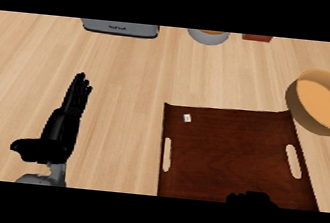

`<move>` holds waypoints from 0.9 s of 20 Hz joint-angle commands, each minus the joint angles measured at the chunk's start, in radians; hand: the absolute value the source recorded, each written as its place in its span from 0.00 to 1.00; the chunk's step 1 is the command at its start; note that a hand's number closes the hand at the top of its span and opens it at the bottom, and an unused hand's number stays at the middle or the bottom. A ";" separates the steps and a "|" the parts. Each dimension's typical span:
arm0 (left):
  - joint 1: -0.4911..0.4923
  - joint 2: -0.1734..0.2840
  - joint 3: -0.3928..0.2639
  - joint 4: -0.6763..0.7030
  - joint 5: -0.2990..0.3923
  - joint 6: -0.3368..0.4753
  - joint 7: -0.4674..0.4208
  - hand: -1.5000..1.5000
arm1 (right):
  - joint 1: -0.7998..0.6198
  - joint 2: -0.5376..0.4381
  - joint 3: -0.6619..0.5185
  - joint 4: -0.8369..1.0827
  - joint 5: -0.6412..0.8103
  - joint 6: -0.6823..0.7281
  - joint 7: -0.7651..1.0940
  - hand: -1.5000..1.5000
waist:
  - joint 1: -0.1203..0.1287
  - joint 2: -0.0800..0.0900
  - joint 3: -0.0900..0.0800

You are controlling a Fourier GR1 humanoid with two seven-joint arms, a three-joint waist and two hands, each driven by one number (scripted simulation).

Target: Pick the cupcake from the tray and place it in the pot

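Observation:
A dark brown tray with two slot handles lies at the lower right of the counter. A small pale object sits near its far left corner; I cannot tell whether it is the cupcake. The tan pot with an orange inside stands just past the tray's far right corner, cut by the view's right edge. My left hand rests open on the left, fingers up, well away from the tray. Only a dark sliver of my right hand shows at the lower edge over the tray's near end.
Along the far edge of the wooden counter stand a grey toaster, a grey cup and a red-brown object. Bare wood lies between my left hand and the tray.

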State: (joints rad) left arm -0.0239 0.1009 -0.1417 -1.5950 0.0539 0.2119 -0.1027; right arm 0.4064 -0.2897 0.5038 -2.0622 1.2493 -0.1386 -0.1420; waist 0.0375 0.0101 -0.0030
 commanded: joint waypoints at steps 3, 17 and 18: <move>0.071 -0.013 -0.002 0.031 -0.006 -0.003 -0.064 0.50 | -0.168 -0.011 -0.130 -0.293 -0.151 0.266 0.090 1.00 | -0.031 -0.009 0.001; 0.039 0.015 0.046 -0.044 0.011 -0.033 0.020 0.50 | -0.536 -0.010 -0.603 -0.056 -0.319 0.426 0.216 1.00 | -0.033 -0.009 0.003; 0.051 0.018 0.048 -0.061 0.021 -0.039 0.030 0.50 | -0.624 -0.041 -0.664 0.008 -0.357 0.454 0.219 1.00 | -0.027 -0.009 0.003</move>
State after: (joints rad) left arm 0.0134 0.1047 -0.1054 -1.6198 0.0600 0.1882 -0.1015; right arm -0.1127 -0.2894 -0.0198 -2.1926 0.9491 0.3144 0.1015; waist 0.0064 0.0007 -0.0003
